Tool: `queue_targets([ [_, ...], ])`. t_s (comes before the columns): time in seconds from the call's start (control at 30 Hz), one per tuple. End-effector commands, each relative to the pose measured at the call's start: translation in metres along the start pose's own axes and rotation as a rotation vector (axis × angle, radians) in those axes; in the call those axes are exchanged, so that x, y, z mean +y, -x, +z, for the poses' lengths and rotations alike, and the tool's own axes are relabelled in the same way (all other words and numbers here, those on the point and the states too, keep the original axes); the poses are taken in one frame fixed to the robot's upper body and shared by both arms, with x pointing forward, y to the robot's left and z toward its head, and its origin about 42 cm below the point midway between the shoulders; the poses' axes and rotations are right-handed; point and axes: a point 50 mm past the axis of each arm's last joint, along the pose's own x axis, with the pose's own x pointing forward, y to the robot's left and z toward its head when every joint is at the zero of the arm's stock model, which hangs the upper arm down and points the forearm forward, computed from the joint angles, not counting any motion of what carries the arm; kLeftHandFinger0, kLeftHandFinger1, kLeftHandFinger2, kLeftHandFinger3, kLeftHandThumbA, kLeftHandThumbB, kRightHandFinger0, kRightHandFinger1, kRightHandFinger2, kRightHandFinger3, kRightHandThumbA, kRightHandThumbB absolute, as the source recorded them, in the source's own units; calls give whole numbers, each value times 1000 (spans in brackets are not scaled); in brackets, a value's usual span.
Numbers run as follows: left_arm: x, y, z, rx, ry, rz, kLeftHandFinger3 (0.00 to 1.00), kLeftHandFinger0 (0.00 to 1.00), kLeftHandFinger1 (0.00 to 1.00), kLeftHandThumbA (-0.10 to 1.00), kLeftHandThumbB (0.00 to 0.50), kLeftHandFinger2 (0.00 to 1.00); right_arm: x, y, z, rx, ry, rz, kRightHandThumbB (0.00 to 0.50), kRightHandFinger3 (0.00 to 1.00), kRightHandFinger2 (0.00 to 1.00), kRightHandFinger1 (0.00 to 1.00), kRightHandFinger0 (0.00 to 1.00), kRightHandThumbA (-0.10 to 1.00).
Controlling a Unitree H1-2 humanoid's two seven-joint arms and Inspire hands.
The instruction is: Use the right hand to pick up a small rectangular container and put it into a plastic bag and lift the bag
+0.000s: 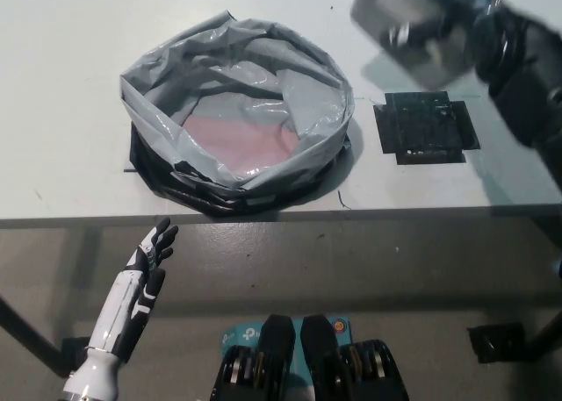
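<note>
The plastic bag (237,111) is grey outside, black at its base, with a pinkish bottom showing inside (faintly). A black taped square (426,127) marks the pale table (61,85).

text: none legible | grey plastic bag (237,111): no print readable | blurred grey rectangular container (413,28) in black right hand (492,41): no label readable

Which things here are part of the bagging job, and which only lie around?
Part of the job:
- small gray container, held up by the right hand
- gray plastic bag, open on the table

Lying about:
- black tape square on the table
- left hand, resting below the table edge
</note>
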Motion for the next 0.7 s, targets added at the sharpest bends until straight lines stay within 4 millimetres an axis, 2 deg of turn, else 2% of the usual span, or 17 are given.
queue_targets([
  [0.0, 5, -7, 9, -65, -13, -17, 1000, 1000, 1000, 980, 247, 1000, -164, 12, 71, -226, -71, -451, 166, 919, 788, 381, 0, -100],
  [0.07, 5, -7, 9, -64, -12, -16, 1000, 1000, 1000, 978, 246, 1000, -177, 18, 91, -276, -83, -466, 204, 908, 786, 377, 0, -100],
  [0.17, 5, -7, 9, -62, -14, -15, 1000, 1000, 1000, 977, 244, 1000, -180, 22, 111, -316, -96, -467, 195, 929, 786, 377, 0, -100],
  [0.27, 4, -6, 8, -58, -14, -19, 1000, 1000, 1000, 979, 250, 1000, -167, 24, 138, -379, -105, -452, 174, 931, 774, 375, 0, -100],
  [0.33, 3, -5, 9, -56, -12, -23, 1000, 1000, 1000, 979, 252, 1000, -153, 24, 156, -409, -97, -434, 187, 910, 759, 345, 0, -100],
  [0.4, 2, -4, 9, -53, -10, -27, 1000, 1000, 1000, 977, 252, 1000, -138, 24, 172, -430, -93, -407, 224, 825, 731, 329, 0, -100],
  [0.47, 2, -5, 9, -54, -11, -29, 1000, 1000, 1000, 976, 252, 1000, -133, 23, 178, -433, -98, -401, 229, 808, 720, 322, 0, -100],
  [0.5, 2, -5, 10, -54, -14, -31, 1000, 1000, 1000, 974, 253, 1000, -122, 21, 187, -448, -120, -386, 243, 739, 672, 290, 0, -100],
  [0.53, 2, -5, 10, -54, -17, -33, 1000, 1000, 1000, 972, 254, 1000, -115, 19, 193, -453, -133, -374, 252, 720, 656, 277, 0, -100],
  [0.67, 1, -6, 11, -52, -13, -36, 1000, 1000, 1000, 963, 261, 1000, -88, 15, 214, -427, -155, -310, 263, 740, 678, 283, 0, -100],
])
